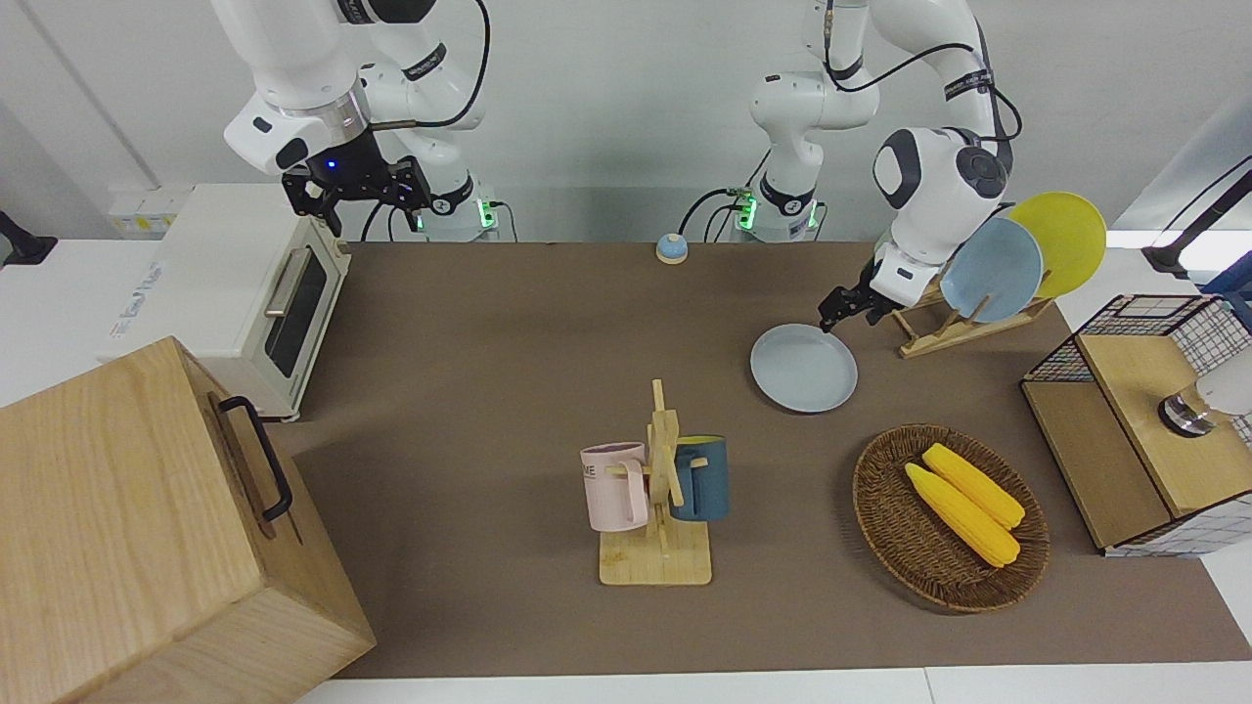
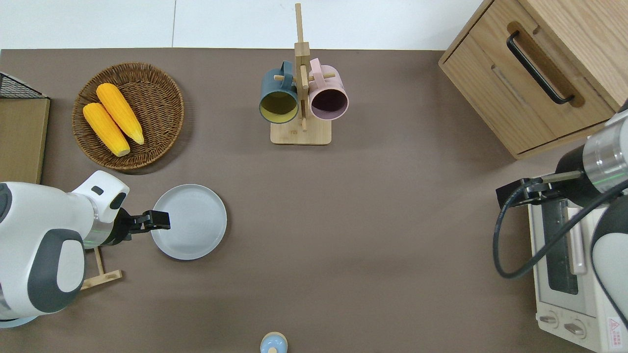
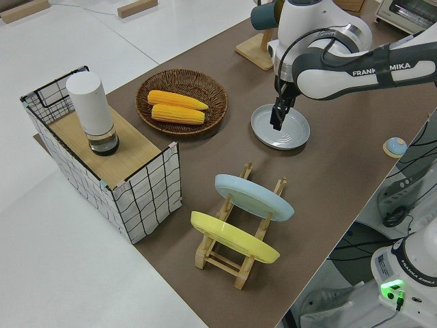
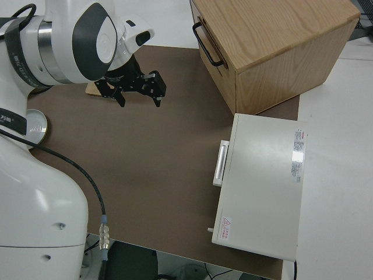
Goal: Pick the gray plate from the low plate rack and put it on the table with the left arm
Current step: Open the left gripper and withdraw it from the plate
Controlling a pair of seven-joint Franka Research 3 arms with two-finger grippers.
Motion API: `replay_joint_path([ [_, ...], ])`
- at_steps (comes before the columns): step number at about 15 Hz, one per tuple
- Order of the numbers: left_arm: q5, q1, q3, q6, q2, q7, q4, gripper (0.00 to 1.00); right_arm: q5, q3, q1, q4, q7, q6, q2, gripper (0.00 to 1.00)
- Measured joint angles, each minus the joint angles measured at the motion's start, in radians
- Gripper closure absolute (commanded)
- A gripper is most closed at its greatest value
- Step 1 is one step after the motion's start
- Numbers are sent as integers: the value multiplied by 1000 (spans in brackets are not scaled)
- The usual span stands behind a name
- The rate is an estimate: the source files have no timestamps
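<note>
Seemingly, the placing step is almost over. From the front, the gray plate [image 1: 803, 368] lies flat on the brown counter [image 1: 509, 352], toward the left arm's end and well away from the counter's edge farthest from the robots. The left gripper [image 1: 838, 311] sits at the plate's rim nearest the low plate rack [image 1: 944, 328]; its fingers look parted and lifted off the rim, so it appears to have let go. The rack holds a sky-blue plate [image 1: 990, 270] and a yellow plate [image 1: 1061, 241], standing tilted. The right gripper [image 1: 358, 192] is parked, fingers spread and empty.

From overhead, the gray plate [image 2: 189, 221] rests on bare counter, apart from the corn basket [image 2: 128, 115] that lies farther from the robots. The left gripper [image 2: 158, 220] overlaps the plate's rim on the side toward the left arm's end of the counter.

From the left side, the gray plate [image 3: 281, 127] lies level beside the basket [image 3: 181, 102], with the left gripper [image 3: 277, 120] pointing down over its rim, seemingly clear of it. The rack [image 3: 235, 256] stands near the counter's edge nearest the robots.

From the right side, only the right gripper [image 4: 139, 88] shows, open.

By my judgement, the next move calls for the left arm to rise straight up and draw back without nudging the plate or the rack.
</note>
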Motion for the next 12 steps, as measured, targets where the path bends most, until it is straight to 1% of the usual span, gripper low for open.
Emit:
replay_joint_path([
  [3, 87, 0, 0, -74, -3, -2, 87, 9, 0, 0, 0, 0, 0, 0, 0, 17],
  [4, 98, 0, 0, -113, -5, -2, 127, 9, 0, 0, 0, 0, 0, 0, 0, 17],
  [5, 107, 0, 1, -178, -8, -2, 192, 9, 0, 0, 0, 0, 0, 0, 0, 17],
  [7, 138, 0, 1, -239, -11, -2, 258, 9, 0, 0, 0, 0, 0, 0, 0, 17],
  [10, 171, 0, -2, -287, -13, -2, 343, 3, 0, 0, 0, 0, 0, 0, 0, 17],
  [12, 174, 0, -8, -290, -14, -2, 377, 0, 0, 0, 0, 0, 0, 0, 0, 17],
])
